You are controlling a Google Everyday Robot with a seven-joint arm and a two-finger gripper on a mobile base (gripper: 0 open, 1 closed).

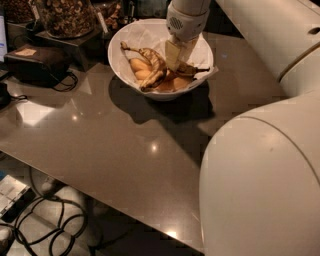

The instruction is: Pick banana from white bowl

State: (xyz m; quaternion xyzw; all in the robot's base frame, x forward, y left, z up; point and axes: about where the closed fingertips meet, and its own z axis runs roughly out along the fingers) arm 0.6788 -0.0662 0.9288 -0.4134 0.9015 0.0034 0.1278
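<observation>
The white bowl [123, 68] with crumpled paper lining stands at the back of the grey table [120, 145]. The short, dark-streaked banana [194, 70] lies at the bowl's right side, its dark tip pointing right. My gripper [174, 59] reaches straight down into the bowl from above and sits right at the banana's left end, hiding part of it. A longer brown-streaked banana [154, 69] with a thin stem lies to the gripper's left.
Smooth orange-yellow fruits [139, 66] lie in the bowl. A black box [36, 62] and jars of nuts [65, 15] stand at the back left. My white arm [260, 185] fills the right side. Cables [45, 220] lie on the floor beyond the table's front-left edge.
</observation>
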